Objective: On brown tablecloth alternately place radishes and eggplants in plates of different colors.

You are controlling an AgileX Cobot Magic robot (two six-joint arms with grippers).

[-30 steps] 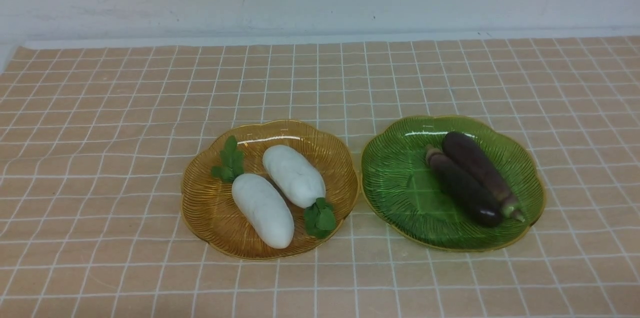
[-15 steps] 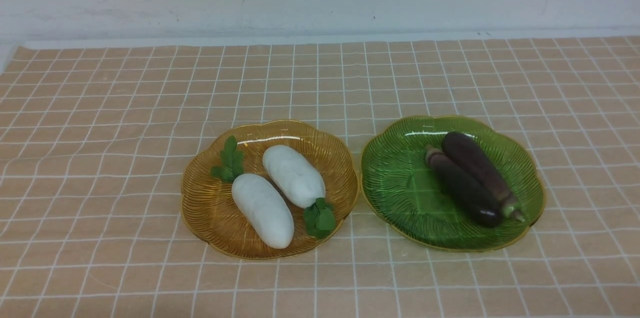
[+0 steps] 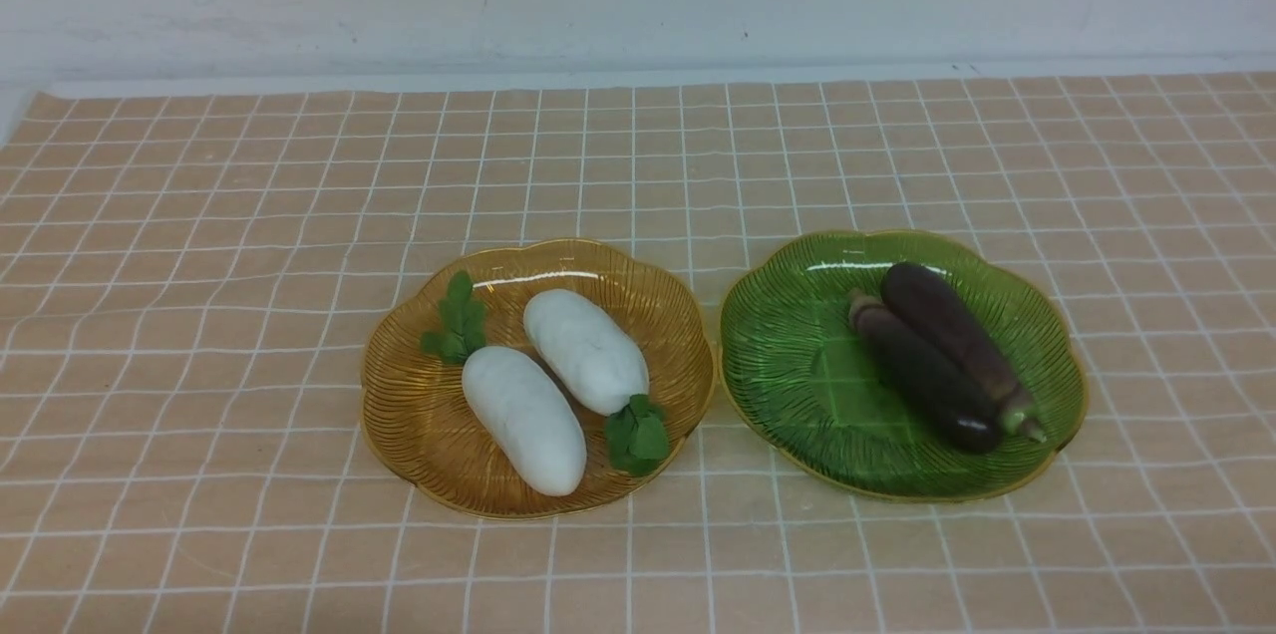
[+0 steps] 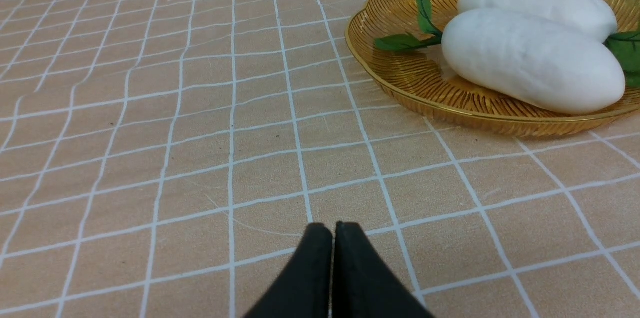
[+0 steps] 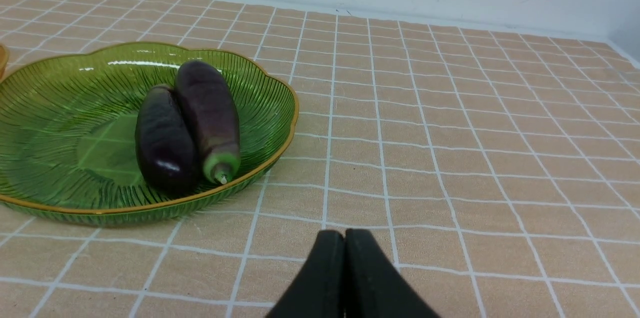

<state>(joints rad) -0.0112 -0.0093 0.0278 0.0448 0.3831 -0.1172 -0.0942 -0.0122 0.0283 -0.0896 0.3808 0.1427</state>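
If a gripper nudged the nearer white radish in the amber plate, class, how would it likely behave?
The nearer radish looks smooth and rounded, so it would probably roll or slip rather than stay put. It appears rigid, likely holding its shape. The amber plate has a raised rim, and the second radish lies alongside; both would probably limit its travel.

Front view: both arms lie outside the frame. The brown tablecloth [image 3: 199, 315] runs past the left, right and lower edges. Left wrist view: the amber plate [image 4: 400, 78] is clipped at upper right.
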